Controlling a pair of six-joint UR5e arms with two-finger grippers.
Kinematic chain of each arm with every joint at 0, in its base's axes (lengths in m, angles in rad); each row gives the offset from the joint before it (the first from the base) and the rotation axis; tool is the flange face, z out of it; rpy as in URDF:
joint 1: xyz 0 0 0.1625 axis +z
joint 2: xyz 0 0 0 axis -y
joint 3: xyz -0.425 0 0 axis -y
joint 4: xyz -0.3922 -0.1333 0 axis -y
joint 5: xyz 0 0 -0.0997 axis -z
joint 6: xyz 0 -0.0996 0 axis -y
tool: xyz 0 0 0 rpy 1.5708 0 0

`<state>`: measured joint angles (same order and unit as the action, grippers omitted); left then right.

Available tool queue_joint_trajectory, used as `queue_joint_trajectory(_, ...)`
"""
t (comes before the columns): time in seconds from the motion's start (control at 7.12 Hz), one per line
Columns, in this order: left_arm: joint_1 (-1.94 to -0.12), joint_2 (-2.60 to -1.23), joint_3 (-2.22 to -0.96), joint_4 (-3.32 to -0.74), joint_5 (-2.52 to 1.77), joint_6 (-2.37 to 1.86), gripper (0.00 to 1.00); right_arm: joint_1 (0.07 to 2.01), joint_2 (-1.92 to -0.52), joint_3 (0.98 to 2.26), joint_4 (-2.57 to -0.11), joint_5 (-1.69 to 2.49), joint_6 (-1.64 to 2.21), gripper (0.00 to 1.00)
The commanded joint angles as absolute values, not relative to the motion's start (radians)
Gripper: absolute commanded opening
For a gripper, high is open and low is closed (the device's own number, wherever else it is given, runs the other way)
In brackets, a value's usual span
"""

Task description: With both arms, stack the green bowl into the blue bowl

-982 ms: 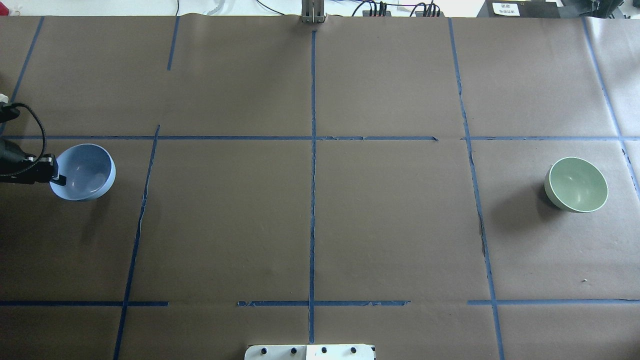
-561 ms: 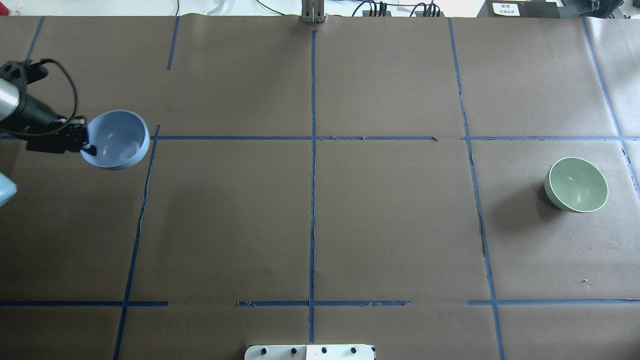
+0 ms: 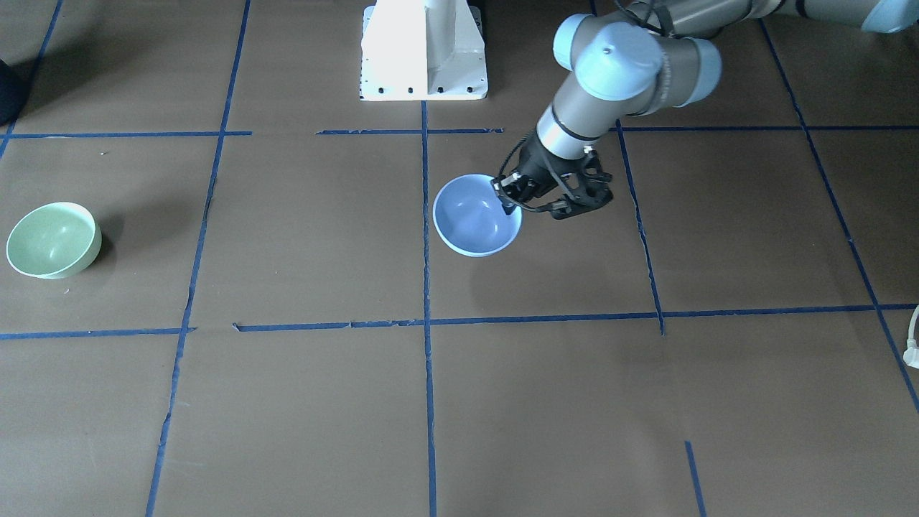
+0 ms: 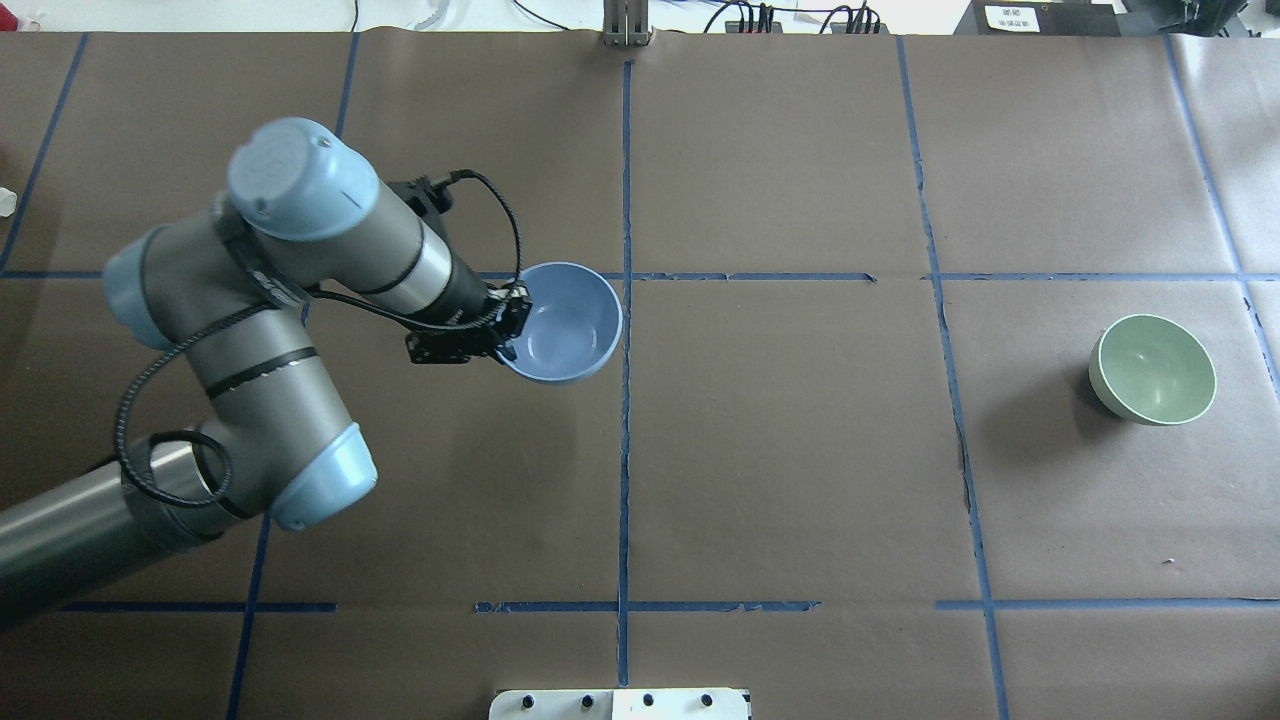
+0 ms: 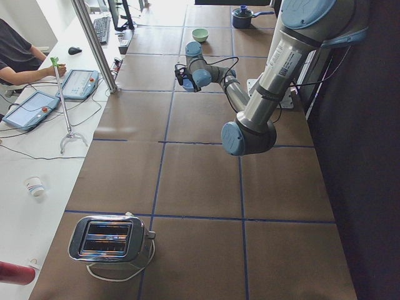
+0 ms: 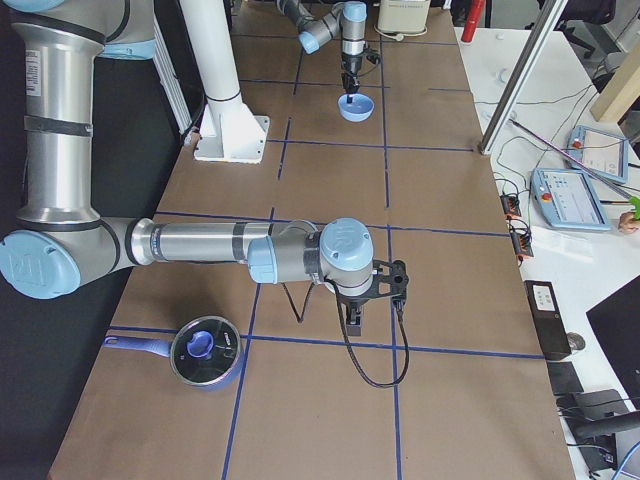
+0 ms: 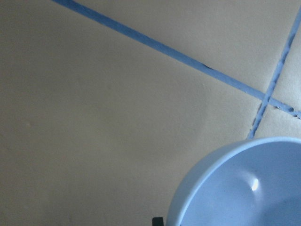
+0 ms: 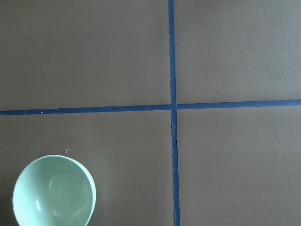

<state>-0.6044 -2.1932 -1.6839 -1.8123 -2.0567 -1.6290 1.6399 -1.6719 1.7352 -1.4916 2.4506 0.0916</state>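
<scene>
Two bowls are out, one of each colour, and two arms. The round, glossy pale periwinkle blue bowl (image 4: pixel 568 322) hangs just at 9 o'clock of the worktop's (image 4: pixel 800 480) centre tape cross, mouth up. In the front-facing view its faint shadow falls apart from it on the brown paper, so it appears lifted. The round, glossy pale mint green bowl (image 4: pixel 1155 368) stands alone on the paper far out at 3 o'clock in the overhead view, well apart from the blue bowl.

The silver-grey left arm (image 4: pixel 390 262) enters the overhead view from 8 o'clock, folds back at the elbow, and turns its wrist toward 3 o'clock. Its black left pincer (image 4: pixel 509 338) is clamped on the blue bowl's rim at the bowl's 8 o'clock, one finger inside and one outside.

The right arm (image 6: pixel 200 242) shows only in the right side view, its forearm stretched level and low and its wrist turned down. The right pincer (image 6: pixel 353 318) points at the paper, and I cannot tell whether it is open or closed.

The left wrist camera catches only part of the blue bowl, cut off at 5 o'clock. The right wrist camera shows the green bowl at 7 o'clock, clipped by the bottom edge.
</scene>
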Motion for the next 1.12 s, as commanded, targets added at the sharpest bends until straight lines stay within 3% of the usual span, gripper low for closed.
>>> queue_joint_trajectory(0.0, -0.533, -2.261, -1.555, -1.912, -1.975, -1.655, 0.0, 1.64, -1.671, 1.735, -1.49, 2.482, 0.092, 1.0)
queue_joint_trajectory(0.28, -0.526, -2.269, -1.487, -1.967, -1.973, -1.648, 0.03, 1.64, -1.672, 1.733, -1.491, 2.482, 0.094, 1.0)
queue_joint_trajectory(0.42, -0.526, -2.267, -1.486, -1.965, -1.973, -1.643, 0.09, 1.64, -1.672, 1.733, -1.491, 2.483, 0.094, 1.0)
queue_joint_trajectory(0.7, -0.534, -2.26, -1.499, -1.957, -1.971, -1.634, 1.0, 1.638, -1.671, 1.736, -1.491, 2.484, 0.097, 1.0)
queue_joint_trajectory(0.98, -0.601, -2.26, -1.541, -1.922, -2.009, -1.644, 1.0, 1.617, -1.671, 1.74, -1.486, 2.496, 0.095, 1.0)
